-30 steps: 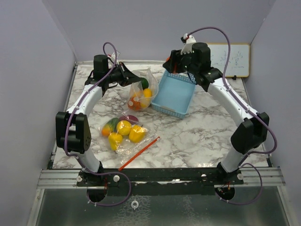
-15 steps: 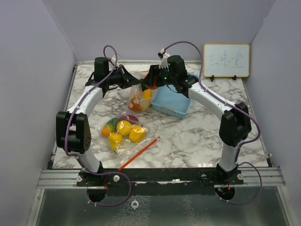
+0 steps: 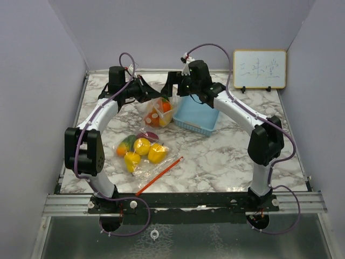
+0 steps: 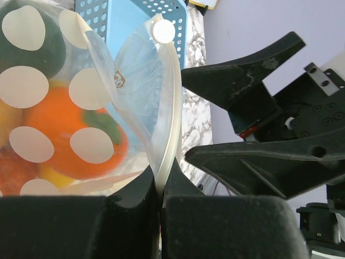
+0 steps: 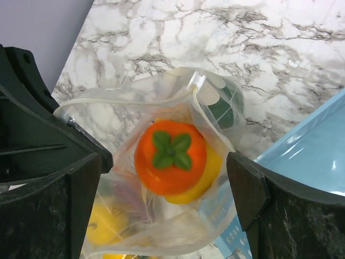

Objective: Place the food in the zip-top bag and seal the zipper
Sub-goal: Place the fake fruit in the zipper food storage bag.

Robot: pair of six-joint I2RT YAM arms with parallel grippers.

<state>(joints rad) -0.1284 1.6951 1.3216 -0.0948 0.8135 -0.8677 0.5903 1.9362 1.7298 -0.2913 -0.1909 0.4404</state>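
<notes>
Clear plastic zip-top bag (image 4: pixel 135 86) stands on the marble table (image 5: pixel 242 32), rim pinched in the pressed-together left gripper (image 4: pixel 160 186). Inside: glossy orange toy fruit w/ green leaf top (image 5: pixel 178 172), yellow & green pieces beside it. Right gripper (image 5: pixel 167 162) is spread wide above the mouth, holding nothing. Loading looks approx. done. Zipper not sealed, mouth gapes, so closing it is what's left.

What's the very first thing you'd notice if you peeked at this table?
Probably the clear zip-top bag at the back of the table, with a bright orange toy fruit showing in its open mouth. The left gripper pinches the bag's rim, and the right gripper hangs wide open just above it. Nearer the front lies a second bag holding yellow toy fruits, and a light blue basket sits beside the first bag.
</notes>
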